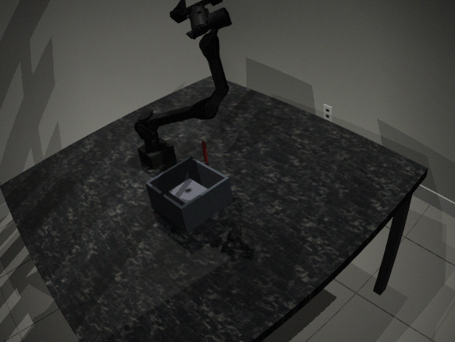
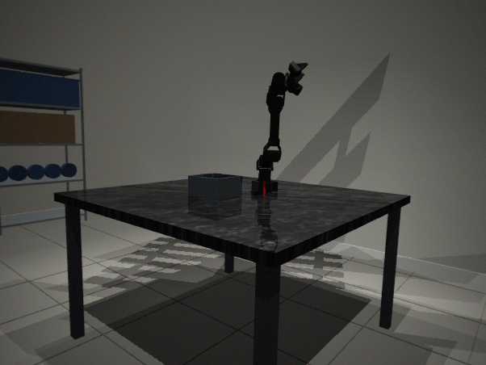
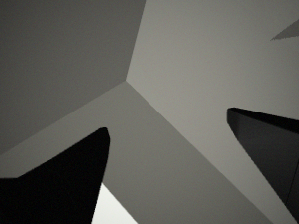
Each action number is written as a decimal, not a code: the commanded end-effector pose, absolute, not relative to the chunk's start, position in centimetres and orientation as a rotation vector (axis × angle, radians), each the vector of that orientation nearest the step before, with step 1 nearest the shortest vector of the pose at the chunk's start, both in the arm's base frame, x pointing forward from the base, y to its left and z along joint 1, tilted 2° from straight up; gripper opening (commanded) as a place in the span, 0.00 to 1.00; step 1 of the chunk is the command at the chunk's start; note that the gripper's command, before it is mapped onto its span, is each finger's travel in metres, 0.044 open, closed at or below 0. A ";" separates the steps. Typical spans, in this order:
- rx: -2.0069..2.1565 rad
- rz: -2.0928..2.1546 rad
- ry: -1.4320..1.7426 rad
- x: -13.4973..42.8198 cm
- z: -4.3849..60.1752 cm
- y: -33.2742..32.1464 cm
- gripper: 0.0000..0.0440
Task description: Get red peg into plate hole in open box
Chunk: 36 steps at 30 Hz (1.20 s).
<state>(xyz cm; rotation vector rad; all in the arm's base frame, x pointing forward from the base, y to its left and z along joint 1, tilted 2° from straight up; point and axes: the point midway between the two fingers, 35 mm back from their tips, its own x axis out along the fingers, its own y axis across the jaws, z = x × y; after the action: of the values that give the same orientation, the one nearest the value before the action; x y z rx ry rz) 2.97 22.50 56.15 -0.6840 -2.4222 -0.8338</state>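
The red peg [image 1: 205,152] [image 2: 264,189] stands upright on the table, just outside the box and near the arm's base. The open grey box [image 1: 208,204] [image 2: 214,187] sits on the table. In the top view the pale plate [image 1: 198,186] lies at its bottom, with a small dark hole [image 1: 188,190] near the middle. My gripper [image 3: 166,123] [image 2: 304,70] is open and empty, raised high above the table and far from the peg. In the top view it is partly cut off at the top edge. The wrist view shows neither peg nor box.
The dark stone-patterned table [image 1: 302,227] [image 2: 161,202] carries the arm's base [image 1: 156,155] close behind the box. The box walls stand high around the plate. A shelf rack [image 2: 82,121] stands off the table at the left in the exterior view.
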 end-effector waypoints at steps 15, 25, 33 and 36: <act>-0.224 -1.361 -2.291 -6.5 55.7 11.7 1.00; 0.107 -1.633 -2.079 -10.3 53.4 3.7 1.00; 0.343 -1.803 -1.839 -11.4 50.8 -2.6 1.00; 0.423 -1.854 -1.736 -11.4 49.7 -4.8 1.00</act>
<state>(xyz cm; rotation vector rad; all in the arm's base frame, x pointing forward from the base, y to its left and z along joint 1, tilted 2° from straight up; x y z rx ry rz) -11.45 -2.84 50.74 0.3569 -1.8297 -1.8058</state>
